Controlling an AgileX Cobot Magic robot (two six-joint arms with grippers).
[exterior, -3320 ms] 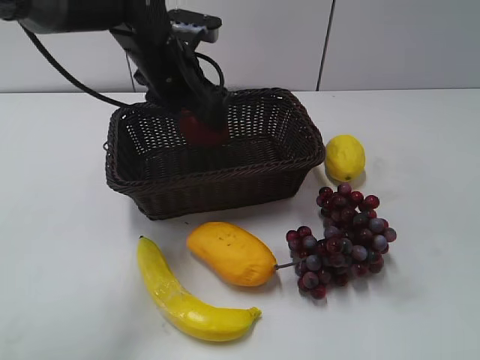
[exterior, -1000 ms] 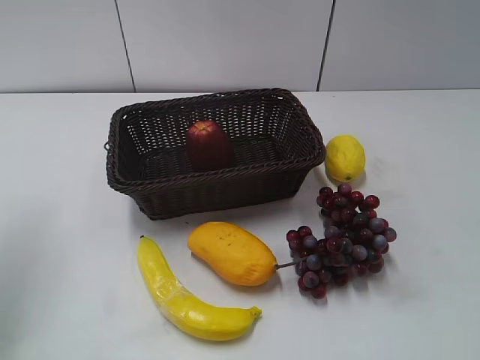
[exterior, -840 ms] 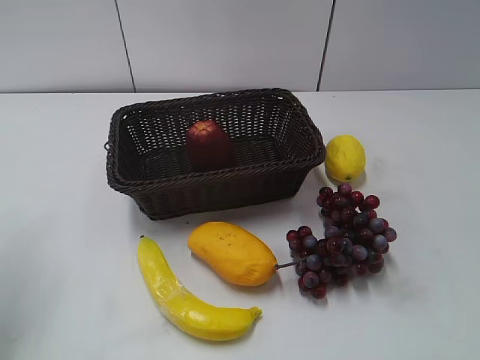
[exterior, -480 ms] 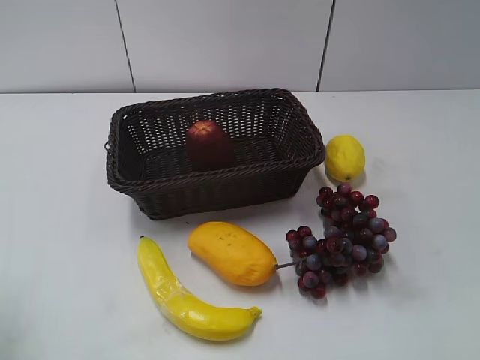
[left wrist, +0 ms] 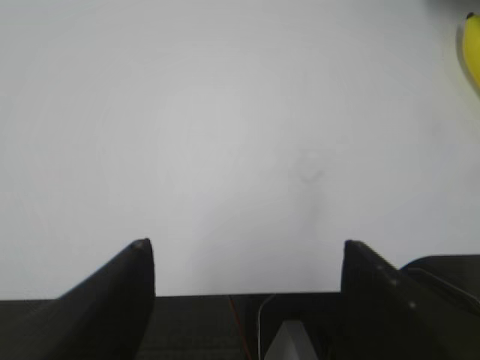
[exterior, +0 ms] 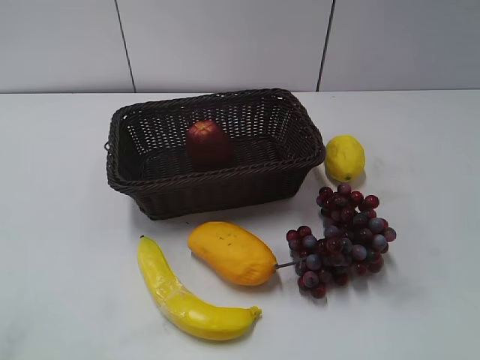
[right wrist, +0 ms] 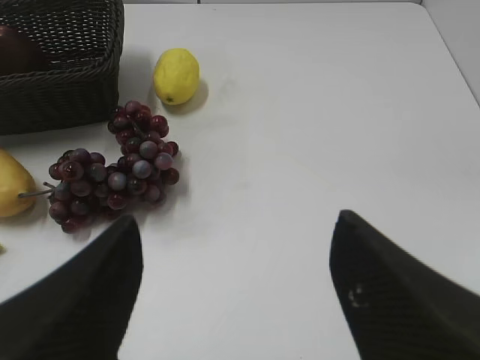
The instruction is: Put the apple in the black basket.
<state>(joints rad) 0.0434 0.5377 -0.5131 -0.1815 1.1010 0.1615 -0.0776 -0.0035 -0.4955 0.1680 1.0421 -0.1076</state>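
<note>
The dark red apple (exterior: 208,142) stands upright inside the black basket (exterior: 217,184) at the back middle of the table. A sliver of the apple (right wrist: 16,51) shows in the basket (right wrist: 67,90) at the top left of the right wrist view. Neither arm appears in the exterior view. My left gripper (left wrist: 244,247) is open and empty over bare white table. My right gripper (right wrist: 236,221) is open and empty over the table, to the right of the grapes.
A lemon (exterior: 344,157) lies right of the basket. A bunch of red-purple grapes (exterior: 345,238), a yellow-orange mango (exterior: 231,253) and a banana (exterior: 187,296) lie in front of it. The banana's tip (left wrist: 472,45) shows in the left wrist view.
3.3 s ago the left arm held the apple down inside the basket. It has let go and pulled out of view. Nothing on the table has moved since.
</note>
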